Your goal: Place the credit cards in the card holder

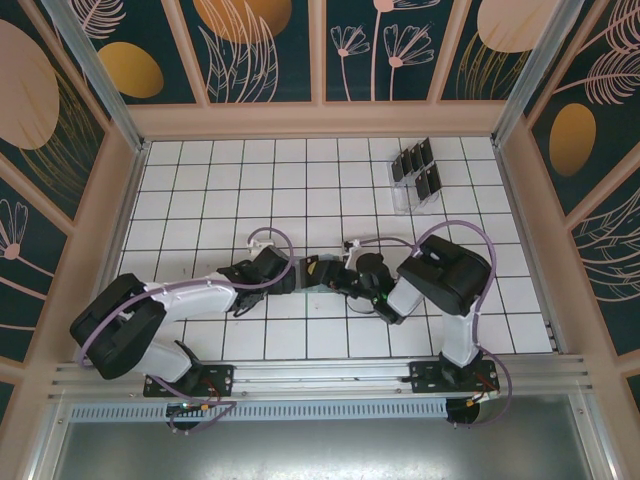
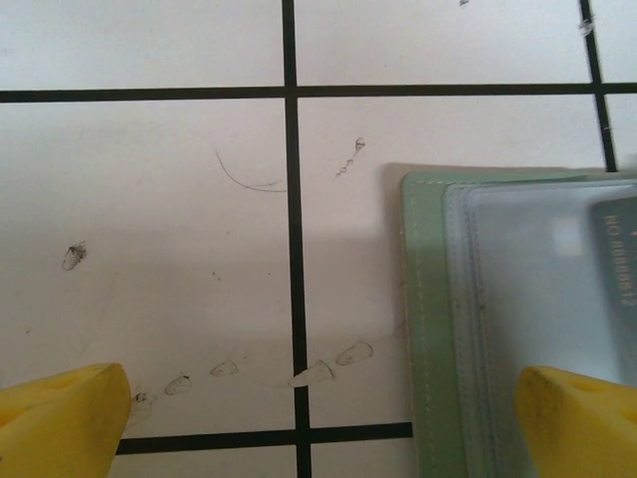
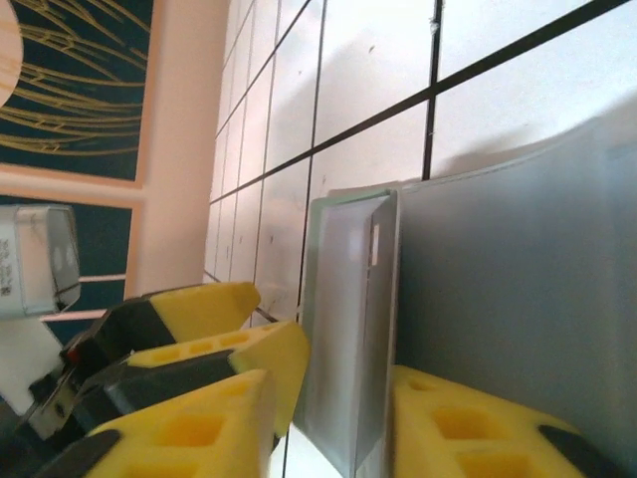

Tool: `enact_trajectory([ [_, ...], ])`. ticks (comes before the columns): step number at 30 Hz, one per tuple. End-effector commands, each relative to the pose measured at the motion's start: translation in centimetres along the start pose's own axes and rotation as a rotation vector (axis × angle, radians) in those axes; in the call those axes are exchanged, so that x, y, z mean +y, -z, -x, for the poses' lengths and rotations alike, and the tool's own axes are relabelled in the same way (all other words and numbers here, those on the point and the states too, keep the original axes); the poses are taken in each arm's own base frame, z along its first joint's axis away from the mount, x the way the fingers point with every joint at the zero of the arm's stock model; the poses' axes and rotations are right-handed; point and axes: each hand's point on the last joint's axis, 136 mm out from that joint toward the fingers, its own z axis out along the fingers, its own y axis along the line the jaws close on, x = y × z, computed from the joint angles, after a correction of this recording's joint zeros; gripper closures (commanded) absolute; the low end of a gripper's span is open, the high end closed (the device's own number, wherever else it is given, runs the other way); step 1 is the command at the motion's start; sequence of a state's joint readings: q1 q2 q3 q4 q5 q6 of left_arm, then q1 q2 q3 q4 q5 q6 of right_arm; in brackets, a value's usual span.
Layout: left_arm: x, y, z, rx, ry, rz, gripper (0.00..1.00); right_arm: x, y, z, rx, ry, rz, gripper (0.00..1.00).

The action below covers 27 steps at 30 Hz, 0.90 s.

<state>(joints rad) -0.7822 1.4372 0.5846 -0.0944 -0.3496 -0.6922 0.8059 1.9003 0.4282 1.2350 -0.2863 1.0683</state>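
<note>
Both arms meet at the middle of the surface (image 1: 200, 190), right over the card holder (image 2: 430, 329). It lies flat and open there, sage-green, clear pockets facing up. The left fingers (image 2: 60, 423) stand wide apart and grip nothing. One hangs over bare tile, the other over the holder's clear pocket, placed, I'd say, to pin the case so it doesn't skate. Whether it actually presses down, I can't tell.

One credit card (image 2: 619, 269) sits under the plastic, its numbers showing. Over on the right wrist view, the right fingers (image 3: 478, 433) are parted around the thin pocket edge (image 3: 348, 329). There's a gap on one side, so they're not clamped. That looks like the slack you'd want with a card seated.

More dark cards (image 1: 425, 180) wait upright in the clear rack (image 1: 400, 205) at the far right, well apart from the holder. My read: one card in, several to go, and a trip to that rack comes next.
</note>
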Motion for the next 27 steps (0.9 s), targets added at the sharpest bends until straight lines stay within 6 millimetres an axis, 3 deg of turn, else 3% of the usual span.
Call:
enact_trajectory([
  [1, 0.0, 0.8, 0.3, 0.001, 0.023, -0.004, 0.02, -3.3, 0.3, -0.3, 0.032, 0.026, -0.183, 0.58],
  [14, 1.7, 1.9, 2.3, -0.063, 0.094, -0.029, 0.02, -2.7, 0.0, 2.1, 0.091, 0.216, -0.508, 0.51],
  [21, 2.2, 2.0, 1.4, -0.046, 0.088, -0.035, 0.02, -2.2, 0.8, 3.5, 0.091, 0.295, -0.614, 0.48],
  [27, 2.8, 1.5, 0.0, -0.012, 0.081, -0.022, 0.01, -2.3, 0.0, 3.6, 0.112, 0.33, -0.627, 0.48],
])
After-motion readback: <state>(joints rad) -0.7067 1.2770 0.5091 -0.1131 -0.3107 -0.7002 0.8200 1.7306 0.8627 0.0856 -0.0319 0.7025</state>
